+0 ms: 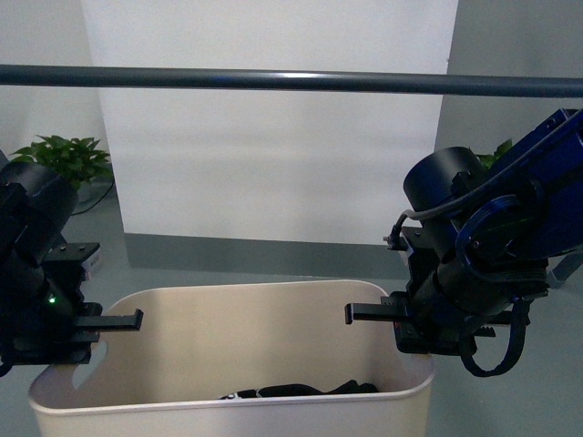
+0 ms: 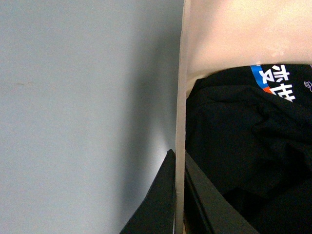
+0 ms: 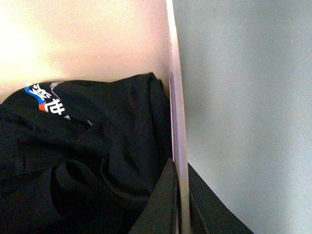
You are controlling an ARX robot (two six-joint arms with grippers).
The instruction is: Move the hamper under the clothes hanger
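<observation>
**A thin-walled tub, pinched at both ends**

The hamper [image 1: 228, 350] sits low and centred in front of the robot. The long bar of the clothes hanger [image 1: 291, 80] runs across high above it in the front view; whether the tub is truly beneath that bar or short of it cannot be told from here.

The left arm [image 1: 36, 273] and right arm [image 1: 474, 264] each meet an end wall at the rim. In both wrist views the jaws straddle the wall, one finger inside and one outside, pinching the plastic between them.

The tub looks light and fairly stiff, though its walls are thin and smooth (likely to bow or slip under a hard pull). Black clothes [image 3: 87, 161] lie in the bottom, soft and adding little weight. The rolled rim is the strongest place to hold, and the two grips sit opposite each other, which should keep it level. Uneven motion between the arms would probably twist the walls or drag one grip off.
</observation>
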